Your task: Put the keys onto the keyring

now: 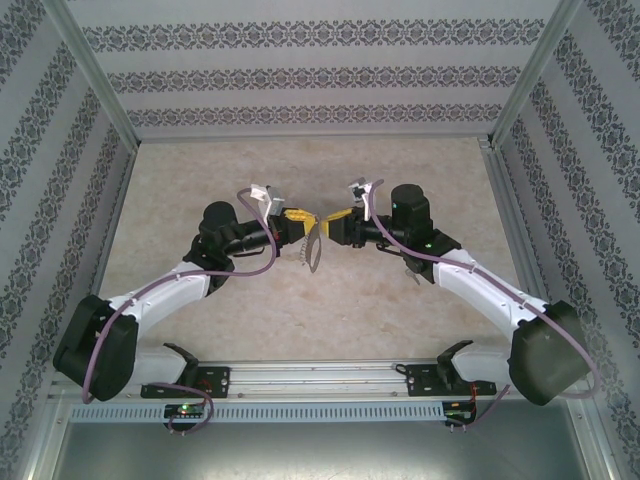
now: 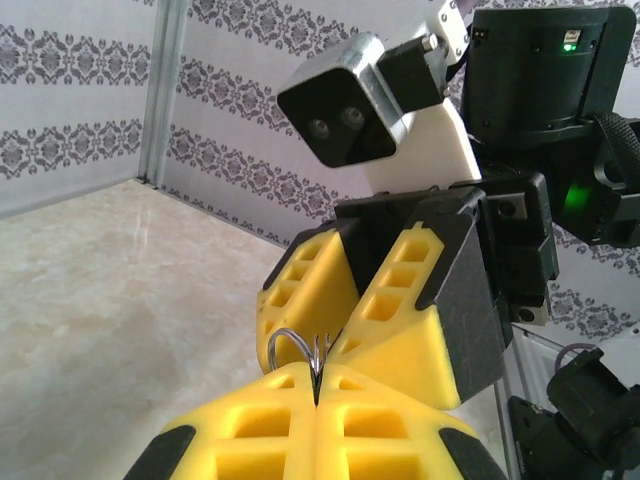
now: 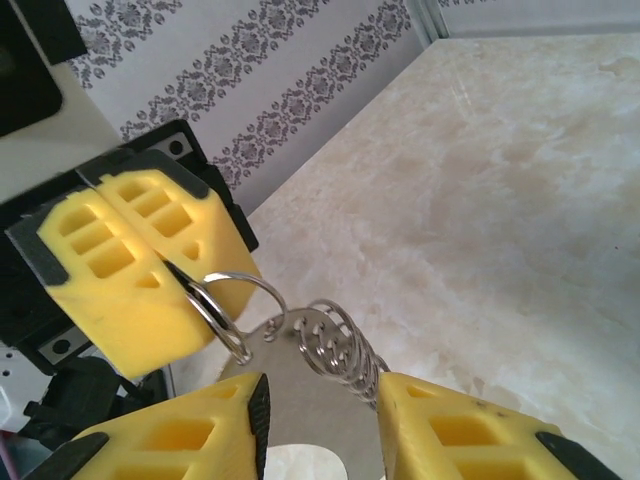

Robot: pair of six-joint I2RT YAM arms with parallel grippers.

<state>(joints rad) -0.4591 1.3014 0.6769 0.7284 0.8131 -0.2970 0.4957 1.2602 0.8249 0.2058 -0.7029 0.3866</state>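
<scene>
- Above the middle of the marbled table (image 1: 300,330), two robot arms meet tip to tip, with the keyring (image 1: 313,250) hanging in the air between them, clear of the surface.
- The left gripper (image 1: 298,218) has its yellow fingers pressed flat together. They pinch one thin wire ring (image 3: 235,310) at the upper end of the keyring.
- The right wrist camera shows that wire ring running from the left fingertips into the edge of the grey metal plate. A row of small rings (image 3: 340,345) stands coiled along the plate's edge just beside it.
- The right gripper (image 3: 322,395) faces the left one with its yellow fingers parted, one on each side of the flat plate.
- Those fingers do not press on the plate but merely flank it.
- From above, the plate hangs slightly tilted below the two sets of fingertips.
- Patterned wallpaper panels (image 1: 320,75) close in the table on three sides.
</scene>
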